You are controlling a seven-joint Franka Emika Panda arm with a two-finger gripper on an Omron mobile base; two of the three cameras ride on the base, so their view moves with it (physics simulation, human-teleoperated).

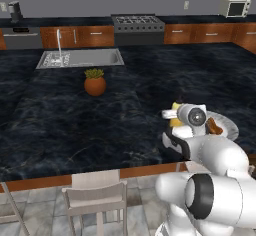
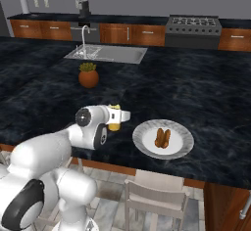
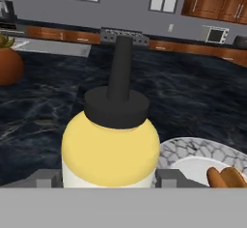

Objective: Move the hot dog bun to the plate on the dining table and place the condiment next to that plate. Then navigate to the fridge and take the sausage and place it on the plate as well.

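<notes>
Table (image 2: 206,93): black stone top, work spot at near edge.
Plate (image 2: 182,138): bun (image 2: 162,138) already on it (step one done).
Bottle (image 3: 111,147): upright at plate's 9 o'clock, gripper (image 3: 110,181) fingers clasping both sides; release pending.
Sausage: fridge trip left.

A small potted plant (image 1: 94,82) in a round terracotta pot sits mid-frame; behind it a steel sink (image 1: 80,58), a stove (image 1: 138,23) upper centre (gas burners), a microwave (image 1: 234,7) upper right, pale chairs (image 1: 95,196) at the bottom.
</notes>
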